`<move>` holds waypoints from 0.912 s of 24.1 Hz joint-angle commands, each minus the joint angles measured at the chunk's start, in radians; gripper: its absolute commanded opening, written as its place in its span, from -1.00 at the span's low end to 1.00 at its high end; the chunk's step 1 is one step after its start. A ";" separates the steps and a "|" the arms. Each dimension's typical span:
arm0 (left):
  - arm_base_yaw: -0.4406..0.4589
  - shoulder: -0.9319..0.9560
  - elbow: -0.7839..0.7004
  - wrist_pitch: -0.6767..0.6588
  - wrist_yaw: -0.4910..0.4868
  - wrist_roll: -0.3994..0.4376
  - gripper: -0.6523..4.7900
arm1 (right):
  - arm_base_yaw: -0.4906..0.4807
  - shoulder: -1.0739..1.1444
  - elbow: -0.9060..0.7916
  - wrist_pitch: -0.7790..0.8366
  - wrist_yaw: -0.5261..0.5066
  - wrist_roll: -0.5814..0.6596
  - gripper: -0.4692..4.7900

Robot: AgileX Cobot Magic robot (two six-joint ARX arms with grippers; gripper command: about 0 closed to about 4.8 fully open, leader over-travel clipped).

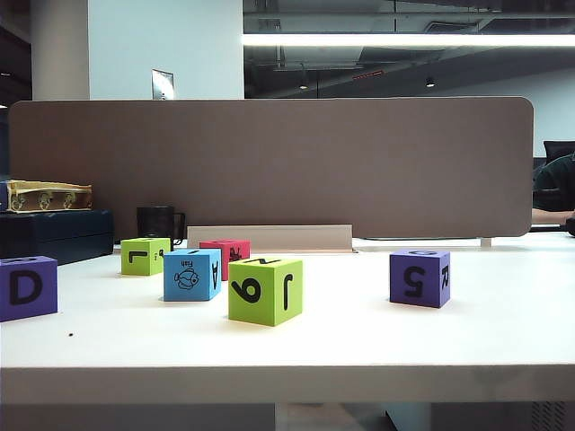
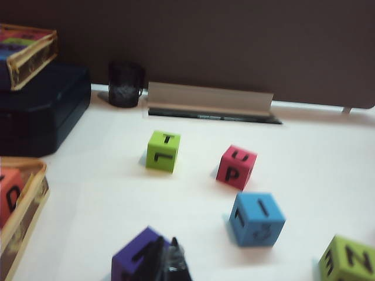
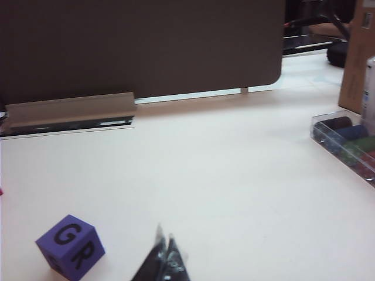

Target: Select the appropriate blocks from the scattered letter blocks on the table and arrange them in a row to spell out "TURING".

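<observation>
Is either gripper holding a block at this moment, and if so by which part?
Nothing is held. The left gripper is shut and empty above the table, beside a purple block. The right gripper is shut and empty, apart from the purple G/R block.

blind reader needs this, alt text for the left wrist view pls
Four letter blocks lie scattered on a white table: lime green, red, blue, and another lime green at the edge. The shut left gripper hangs over a purple block.

A grey-brown divider panel (image 1: 269,166) spans the view behind the desk. Above it runs a long ceiling light strip (image 1: 409,40), beside a pale wall column (image 1: 166,49).
</observation>
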 commanded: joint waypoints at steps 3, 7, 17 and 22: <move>0.001 0.001 0.051 0.013 0.013 -0.013 -0.78 | 0.000 0.070 0.063 -0.013 -0.052 0.002 -0.83; 0.001 0.001 0.076 0.010 0.013 -0.013 -0.78 | 0.001 0.164 0.122 -0.017 -0.117 0.002 -0.83; 0.001 0.145 0.092 0.007 0.076 -0.028 -0.78 | 0.002 0.433 0.275 -0.014 -0.264 -0.010 -0.83; 0.001 0.304 0.144 0.038 0.075 -0.027 -0.78 | 0.039 0.554 0.340 -0.008 -0.294 -0.013 -0.83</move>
